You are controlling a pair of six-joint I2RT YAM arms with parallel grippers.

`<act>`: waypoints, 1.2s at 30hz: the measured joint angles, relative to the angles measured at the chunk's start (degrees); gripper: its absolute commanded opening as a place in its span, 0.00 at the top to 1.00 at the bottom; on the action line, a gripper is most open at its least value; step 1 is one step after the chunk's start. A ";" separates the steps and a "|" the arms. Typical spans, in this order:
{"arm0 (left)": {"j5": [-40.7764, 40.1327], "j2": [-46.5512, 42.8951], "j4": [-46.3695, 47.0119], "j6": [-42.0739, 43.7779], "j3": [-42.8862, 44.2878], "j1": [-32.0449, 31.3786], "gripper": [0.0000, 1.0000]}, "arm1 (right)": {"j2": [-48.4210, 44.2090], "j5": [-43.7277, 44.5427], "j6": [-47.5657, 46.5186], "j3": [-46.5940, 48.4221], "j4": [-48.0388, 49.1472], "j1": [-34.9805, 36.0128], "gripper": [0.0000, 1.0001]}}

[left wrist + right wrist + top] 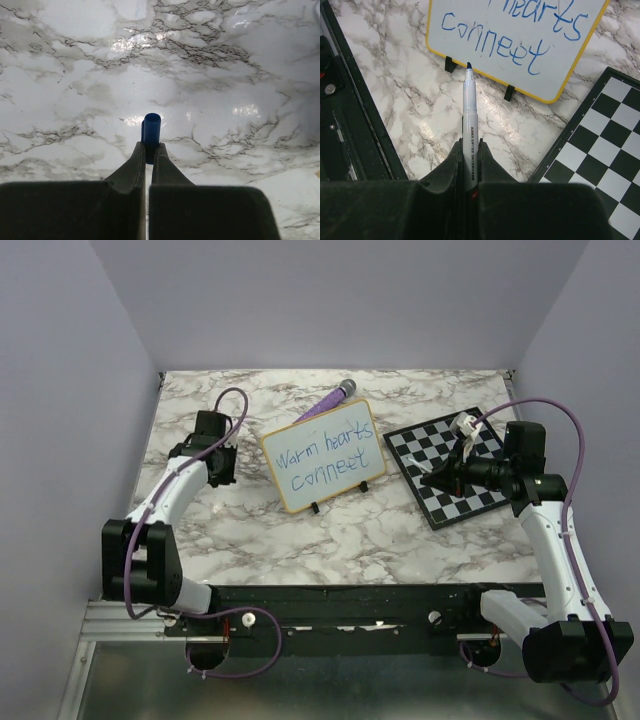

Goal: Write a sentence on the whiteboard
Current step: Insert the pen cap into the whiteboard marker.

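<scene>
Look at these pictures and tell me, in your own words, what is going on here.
Two robot arms work at a marble table. The right gripper is shut on an uncapped blue-tipped marker, held over a chessboard, clear of the whiteboard. The left gripper is shut on the blue cap, over bare table. The whiteboard stands on its feet; the sentence on it reads "Warm hearts connect".

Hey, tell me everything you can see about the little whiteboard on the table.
The whiteboard is a small white rectangle with a yellow-tan frame and rounded corners. It stands on the marble table on two small black feet, turned slightly askew, left of the chessboard. Blue handwriting on it reads "Warm hearts connect" in two lines. Only the table appears to touch it.
</scene>
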 measured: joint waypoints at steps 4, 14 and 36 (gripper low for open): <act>2.99 -8.74 0.20 -0.46 -1.86 -0.15 1.00 | 0.00 -0.76 -0.59 0.00 -0.24 0.00 0.99; 19.43 -27.26 3.48 -0.74 -3.96 -9.33 1.00 | 1.81 -4.20 -10.95 3.17 -8.85 0.00 0.99; 59.32 12.24 11.39 -11.39 7.50 -33.94 1.00 | -2.99 11.45 -56.89 -6.19 -9.73 15.61 0.99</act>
